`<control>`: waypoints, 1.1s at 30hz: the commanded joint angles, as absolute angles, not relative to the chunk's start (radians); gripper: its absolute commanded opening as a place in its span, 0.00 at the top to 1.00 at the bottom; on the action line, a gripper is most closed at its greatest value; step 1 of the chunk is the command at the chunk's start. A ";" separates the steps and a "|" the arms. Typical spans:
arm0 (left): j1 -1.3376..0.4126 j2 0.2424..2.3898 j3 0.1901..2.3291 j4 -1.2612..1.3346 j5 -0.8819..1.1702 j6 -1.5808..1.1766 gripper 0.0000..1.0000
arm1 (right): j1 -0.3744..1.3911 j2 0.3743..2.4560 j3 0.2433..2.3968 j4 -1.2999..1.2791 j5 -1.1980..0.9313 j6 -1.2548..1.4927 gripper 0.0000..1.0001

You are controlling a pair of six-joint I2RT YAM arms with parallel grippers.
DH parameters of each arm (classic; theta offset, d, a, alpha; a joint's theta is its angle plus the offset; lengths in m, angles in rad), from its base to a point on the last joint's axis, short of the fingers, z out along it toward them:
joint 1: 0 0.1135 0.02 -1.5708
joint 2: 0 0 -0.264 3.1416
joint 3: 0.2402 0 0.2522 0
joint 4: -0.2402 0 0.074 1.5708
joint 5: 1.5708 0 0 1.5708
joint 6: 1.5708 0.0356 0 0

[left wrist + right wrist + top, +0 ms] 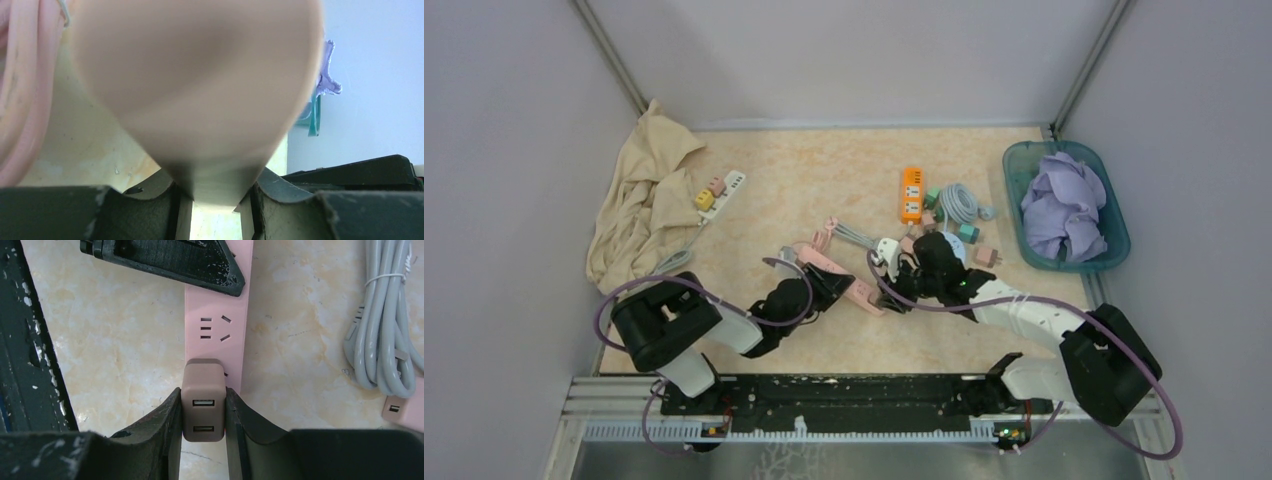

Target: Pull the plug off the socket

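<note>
Right gripper [203, 402] clamped brown USB charger [202, 385] | left gripper [215, 192] pinched pink power strip [216, 315] | grey cable [382, 340] lay nearby | both angled inward

Your overhead view is bright and evenly lit, with only faint, soft shadows on the table [824, 180] and no glare. Your left wrist view is mostly blur: the pink power strip [200, 100] sits too close to focus, and the wall [370, 75] behind looks washed out. Your right wrist view is crisp on the plug [203, 405], with mild shadow beside it.
</note>
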State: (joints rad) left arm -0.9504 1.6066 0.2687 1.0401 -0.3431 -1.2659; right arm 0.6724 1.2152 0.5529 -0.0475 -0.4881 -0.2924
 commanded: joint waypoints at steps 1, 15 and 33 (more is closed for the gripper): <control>-0.951 1.638 0.312 0.988 -0.338 -1.210 1.00 | 0.712 1.196 0.565 0.160 -0.486 -0.140 1.00; -0.951 1.650 0.282 1.036 -0.323 -1.154 1.00 | 0.568 1.219 0.685 -0.061 -0.583 -0.276 1.00; -0.924 1.652 0.333 0.937 -0.344 -1.154 1.00 | 0.705 1.201 0.586 0.138 -0.401 -0.159 1.00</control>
State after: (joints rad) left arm -0.9287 1.6241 0.2996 1.0370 -0.3580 -1.2224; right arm 0.6807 1.2026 0.5312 0.0093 -0.4328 -0.1848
